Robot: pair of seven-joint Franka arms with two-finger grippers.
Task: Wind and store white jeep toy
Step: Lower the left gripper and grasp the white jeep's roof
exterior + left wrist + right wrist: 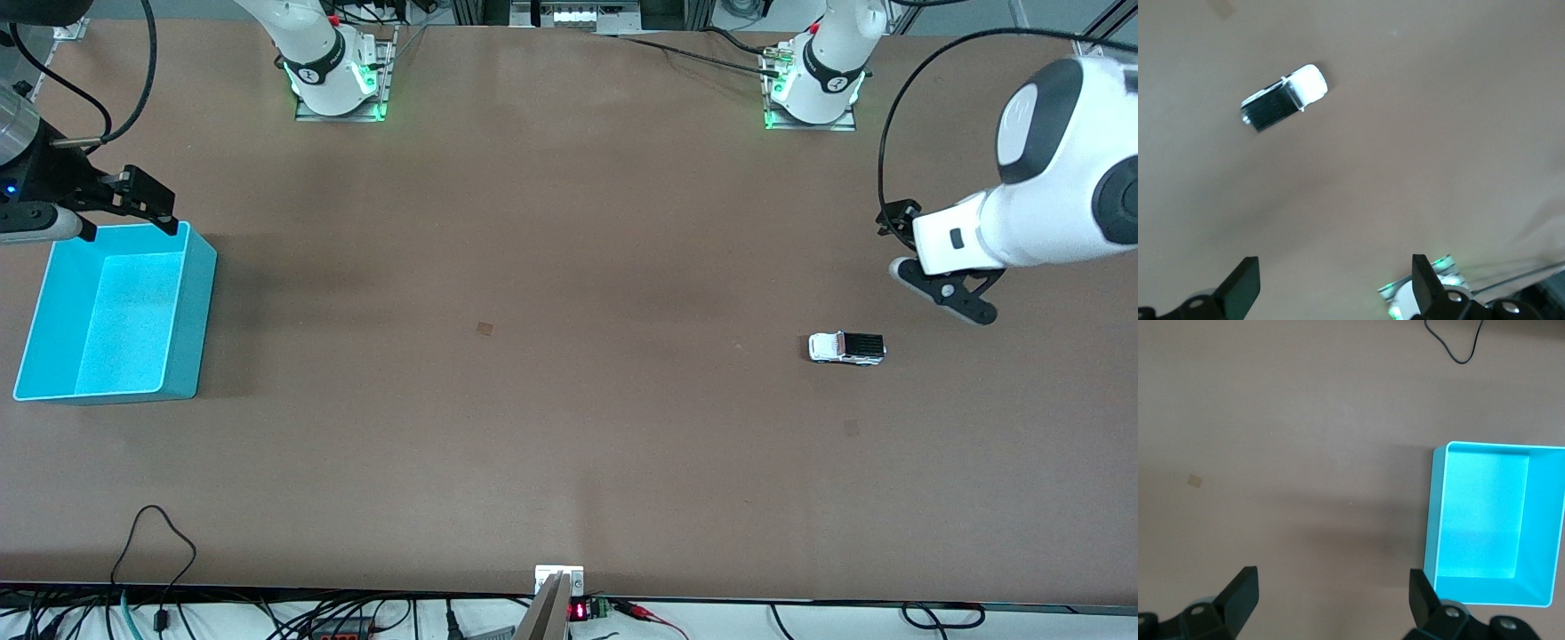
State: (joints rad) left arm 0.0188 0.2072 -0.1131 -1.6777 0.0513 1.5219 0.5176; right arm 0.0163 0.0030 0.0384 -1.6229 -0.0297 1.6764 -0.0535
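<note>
The white jeep toy (846,348) stands on its wheels on the brown table toward the left arm's end; its roof panel is black. It also shows in the left wrist view (1285,99). My left gripper (925,260) is open and empty, up in the air over bare table beside the jeep, not touching it; the left wrist view shows its fingers wide apart (1333,267). The turquoise bin (201,311) sits empty at the right arm's end. My right gripper (160,206) is open and empty over the bin's corner nearest the bases; it also shows in the right wrist view (1332,577), with the bin (1435,520) beside it.
A small dark square mark (484,328) lies on the table's middle. A black cable loop (156,533) rests at the table's edge nearest the front camera. The arm bases (338,80) stand along the other long edge.
</note>
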